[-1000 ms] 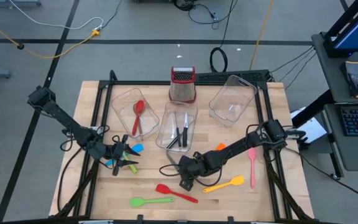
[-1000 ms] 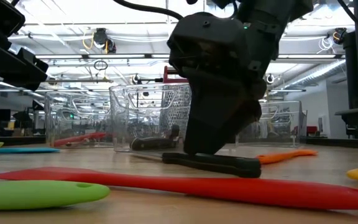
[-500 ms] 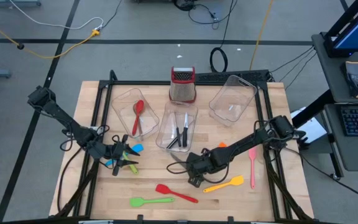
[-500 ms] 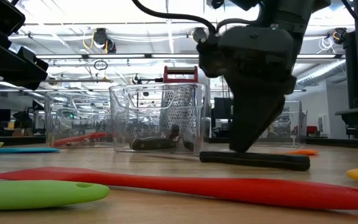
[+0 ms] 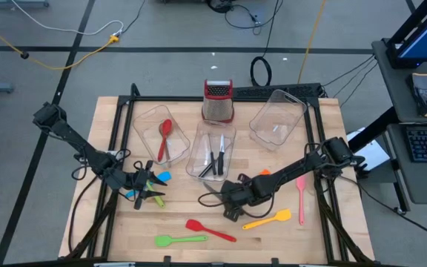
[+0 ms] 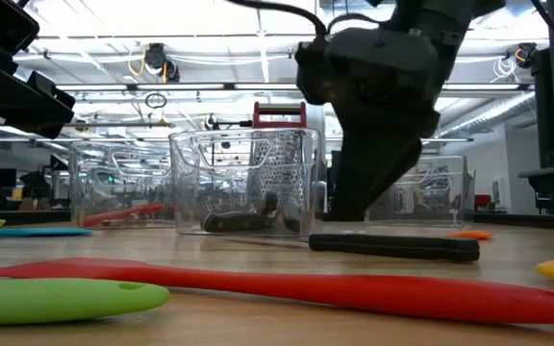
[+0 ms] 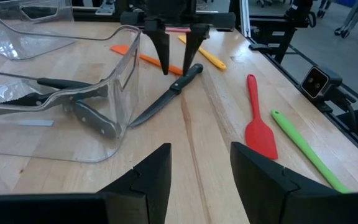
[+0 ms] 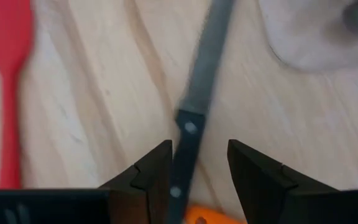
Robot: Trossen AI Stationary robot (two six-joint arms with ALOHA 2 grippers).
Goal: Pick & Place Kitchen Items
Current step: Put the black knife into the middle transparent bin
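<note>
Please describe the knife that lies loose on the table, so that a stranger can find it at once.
Start at the middle clear tub, which holds three knives. Just in front of its near edge, the loose knife lies flat on the wooden table, under the right gripper. Unlike the coloured spatulas around it, it has a black handle and a steel blade.

A wooden table (image 5: 332,148) carries three clear tubs (image 5: 278,119) and a grater (image 5: 218,101) far, with spatulas (image 5: 209,229) and a knife (image 5: 215,196) lying nearer.
</note>
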